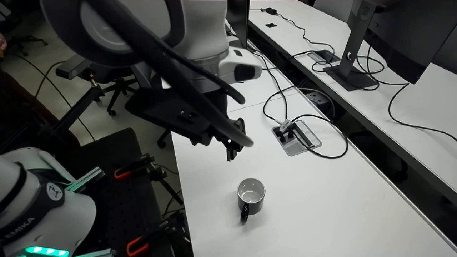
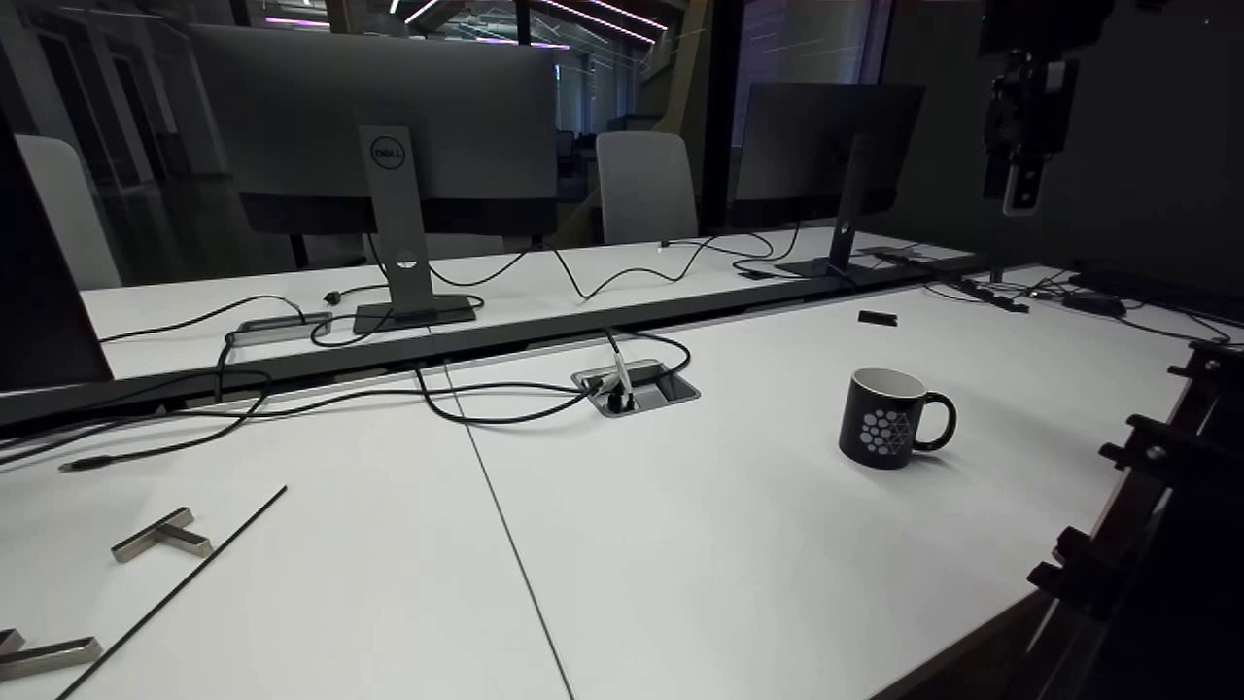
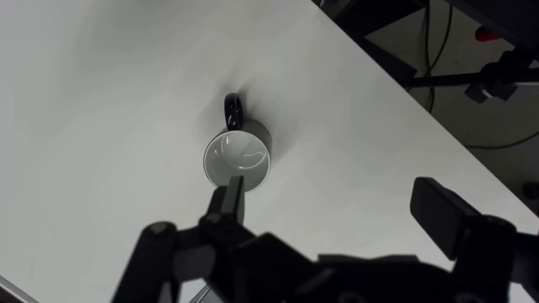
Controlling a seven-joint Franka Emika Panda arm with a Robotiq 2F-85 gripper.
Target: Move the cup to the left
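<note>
1. In an exterior view, lower left: robot base [image 1: 76, 210], lettering [image 1: 18, 228] reads "EMIKA". Round logo badge [image 1: 54, 191] above that, green lights [image 1: 46, 251] at the bottom edge.
2. Same frame, centre: gripper [image 3: 330, 202] hangs over white table [image 1: 321, 214], well apart from the cup [image 1: 251, 200].
3. Cup: just right of centre, lower half, upright on the table. Dark outside, light grey inside, handle [image 1: 244, 213] toward the bottom edge.
4. Further right: cable box [image 1: 293, 148] set in the table. White cable tag [image 1: 286, 125], print too small to read.
5. Upper right: monitor [image 1: 403, 35]. Round mark [image 1: 365, 13] on its stand [image 1: 357, 43], text illegible.
6. In an exterior view, left of centre: monitor stand [image 2: 400, 224], round badge [image 2: 387, 152] reading "DELL".
7. Right of centre there: cup wears a pale print [image 2: 884, 433], dots left, line mesh right, roughly hexagonal. Handle points right.
8. Wrist view: cup left of centre, handle toward top edge. Fingers [image 3: 442, 214] spread wide, table visible between. Frame-left finger overlaps the cup rim in picture only.
</note>
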